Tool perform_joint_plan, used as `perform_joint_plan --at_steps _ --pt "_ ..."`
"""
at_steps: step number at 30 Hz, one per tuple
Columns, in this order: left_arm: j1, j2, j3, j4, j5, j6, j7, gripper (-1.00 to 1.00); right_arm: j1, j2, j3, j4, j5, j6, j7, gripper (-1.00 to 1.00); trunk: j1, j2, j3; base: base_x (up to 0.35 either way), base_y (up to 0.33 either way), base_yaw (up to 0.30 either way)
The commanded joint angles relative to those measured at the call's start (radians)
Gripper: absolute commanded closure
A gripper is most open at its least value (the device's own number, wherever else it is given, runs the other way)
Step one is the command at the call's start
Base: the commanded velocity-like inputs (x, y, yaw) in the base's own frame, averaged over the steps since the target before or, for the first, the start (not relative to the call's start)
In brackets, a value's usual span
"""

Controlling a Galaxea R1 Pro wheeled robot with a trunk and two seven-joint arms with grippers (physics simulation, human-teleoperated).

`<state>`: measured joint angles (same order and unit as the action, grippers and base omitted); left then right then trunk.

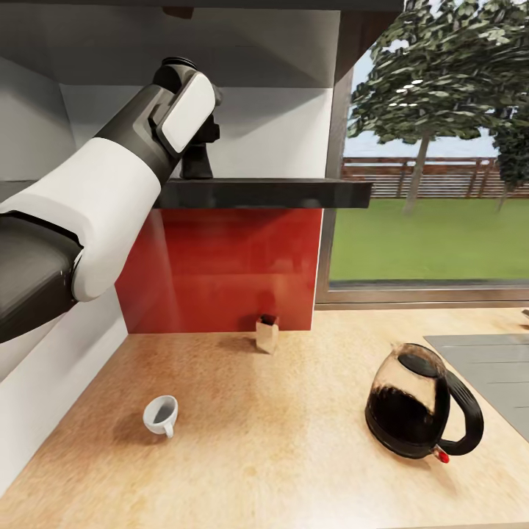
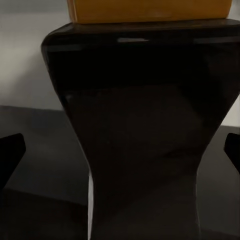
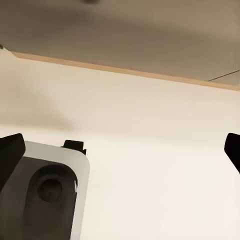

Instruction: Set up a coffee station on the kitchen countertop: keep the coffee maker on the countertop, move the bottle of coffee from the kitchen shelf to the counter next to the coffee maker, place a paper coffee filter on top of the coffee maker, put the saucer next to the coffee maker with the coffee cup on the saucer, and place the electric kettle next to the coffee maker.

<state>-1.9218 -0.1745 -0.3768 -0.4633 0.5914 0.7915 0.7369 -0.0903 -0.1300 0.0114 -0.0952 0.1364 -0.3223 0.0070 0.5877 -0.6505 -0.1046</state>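
Right, nearest us on the countertop (image 1: 294, 455), the cup (image 1: 161, 415) stands upright toward the left edge, close to the front. Over toward the right edge stands the kettle (image 1: 419, 402), upright, handle pointing right, with a grey inset panel (image 1: 488, 371) just beyond it. Further back, a small tan box (image 1: 267, 333) sits against the red wall. Up above, the left arm reaches onto the shelf (image 1: 272, 192), the left gripper (image 1: 197, 158) at its near edge. On the left wrist camera its fingers (image 2: 11, 155) are spread wide, the dark jar (image 2: 142, 135) with its yellow lid between them, not pinched. The right gripper (image 3: 120, 152) is spread too, over a pale surface.
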Motion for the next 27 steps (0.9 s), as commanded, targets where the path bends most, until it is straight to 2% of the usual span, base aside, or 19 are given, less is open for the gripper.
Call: perform_joint_plan --at_steps 1,27 --pt "-0.001 0.0 -0.004 0.0 0.008 0.002 0.009 -1.0 -0.001 0.0 0.0 0.001 0.005 -0.003 0.001 -1.0 0.0 -0.001 -0.002 0.0 0.015 0.0" --pt "-0.001 0.0 -0.004 0.0 0.008 0.002 0.009 -1.0 0.0 0.0 0.001 0.001 0.005 -0.003 0.001 -1.0 0.0 -0.001 -0.002 0.054 0.002 0.0"
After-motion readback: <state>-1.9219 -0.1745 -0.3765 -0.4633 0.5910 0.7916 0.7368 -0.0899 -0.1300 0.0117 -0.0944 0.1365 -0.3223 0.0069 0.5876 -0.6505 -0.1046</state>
